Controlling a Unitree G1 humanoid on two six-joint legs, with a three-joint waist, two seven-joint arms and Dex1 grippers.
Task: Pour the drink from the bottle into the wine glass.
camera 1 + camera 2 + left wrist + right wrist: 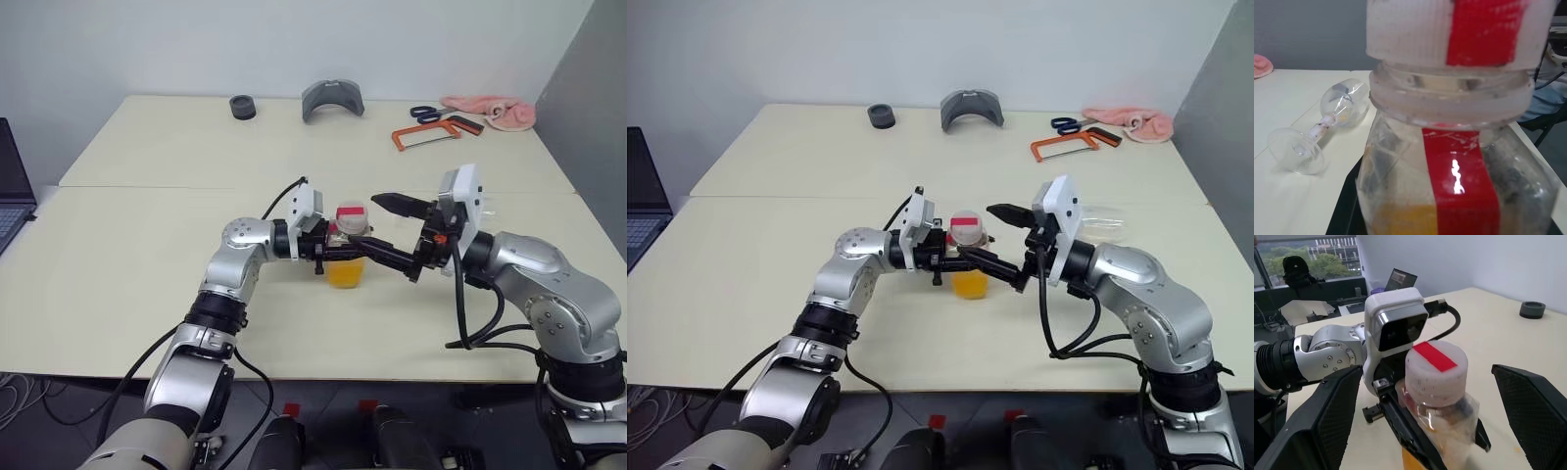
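Left gripper [338, 251] clamps bottle [348, 247]; right gripper [392, 233] spread around cap; wine glass [1317, 134] toppled beyond.

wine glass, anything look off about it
Yes. The wine glass lies tipped over on its side on the table, beyond the right gripper, so nothing can be poured into it. The left gripper holds the bottle upright, cap still on.

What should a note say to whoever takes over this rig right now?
Left gripper: shut on the bottle, upright, cap still on, the drink low inside.
Right gripper: fingers open, either side of the cap, not gripping.
Wine glass: lying on its side on the table, beyond the right arm, empty.
Done: bottle picked up.
Left: uncap, stand the glass up, pour.
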